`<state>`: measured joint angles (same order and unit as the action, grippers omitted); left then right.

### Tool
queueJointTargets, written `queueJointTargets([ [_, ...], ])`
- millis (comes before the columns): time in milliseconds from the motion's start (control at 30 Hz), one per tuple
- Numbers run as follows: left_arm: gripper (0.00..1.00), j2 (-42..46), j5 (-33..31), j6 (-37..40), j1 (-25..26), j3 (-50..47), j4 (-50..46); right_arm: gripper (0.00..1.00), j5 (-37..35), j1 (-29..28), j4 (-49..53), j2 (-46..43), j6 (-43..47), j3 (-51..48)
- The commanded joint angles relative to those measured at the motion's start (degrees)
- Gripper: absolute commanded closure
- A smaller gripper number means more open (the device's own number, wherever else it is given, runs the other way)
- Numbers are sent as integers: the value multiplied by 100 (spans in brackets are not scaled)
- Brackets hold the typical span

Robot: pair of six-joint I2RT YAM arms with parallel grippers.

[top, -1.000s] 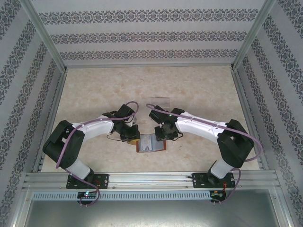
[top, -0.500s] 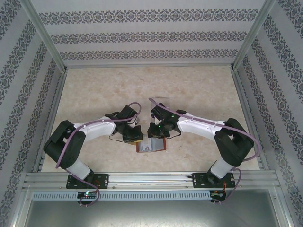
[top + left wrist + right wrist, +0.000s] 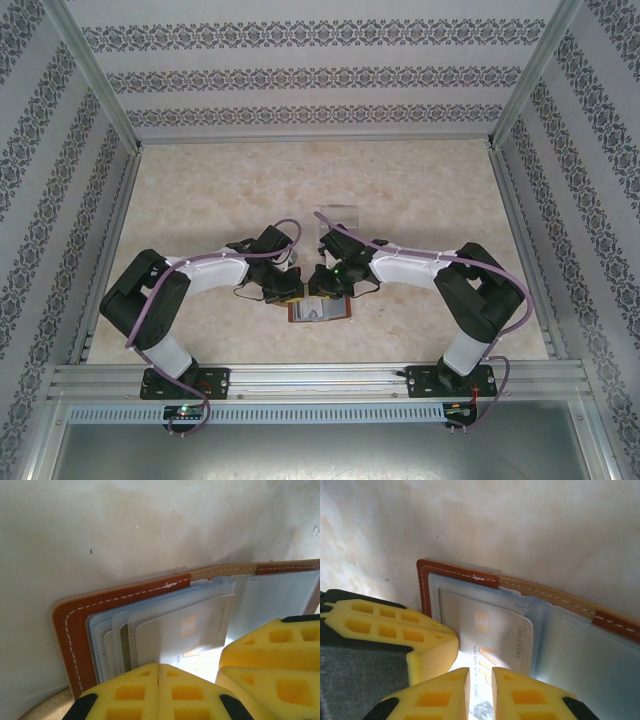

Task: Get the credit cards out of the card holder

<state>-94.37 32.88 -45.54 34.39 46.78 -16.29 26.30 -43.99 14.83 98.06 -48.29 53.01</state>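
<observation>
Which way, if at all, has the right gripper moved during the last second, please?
Yes: the right gripper shifted left, away from the table's right rail, toward the left gripper.

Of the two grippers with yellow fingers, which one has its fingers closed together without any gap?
The left gripper: its fingers meet fully. The right gripper leaves a narrow gap over the pale printed card.

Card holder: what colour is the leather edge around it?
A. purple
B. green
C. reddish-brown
C: the card holder lies open on the table, and its stitched leather border is reddish-brown in both wrist views.
</observation>
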Motion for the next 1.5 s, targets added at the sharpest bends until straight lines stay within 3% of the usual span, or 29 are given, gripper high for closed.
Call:
queueJointTargets([
  [0, 95, -211, -119, -20, 59, -127, -43, 81, -39, 29, -35, 57, -57, -119],
  [433, 95, -160, -485, 183, 59, 7, -530, 77, -222, 35, -6, -393, -111, -309],
  [1000, 95, -170, -432, 203, 59, 10, -506, 77, -238, 37, -48, -5, -23, -353],
  [1467, 95, -104, -675, 329, 61, 127, -848, 77, -815, 33, 810, -407, 153, -196],
])
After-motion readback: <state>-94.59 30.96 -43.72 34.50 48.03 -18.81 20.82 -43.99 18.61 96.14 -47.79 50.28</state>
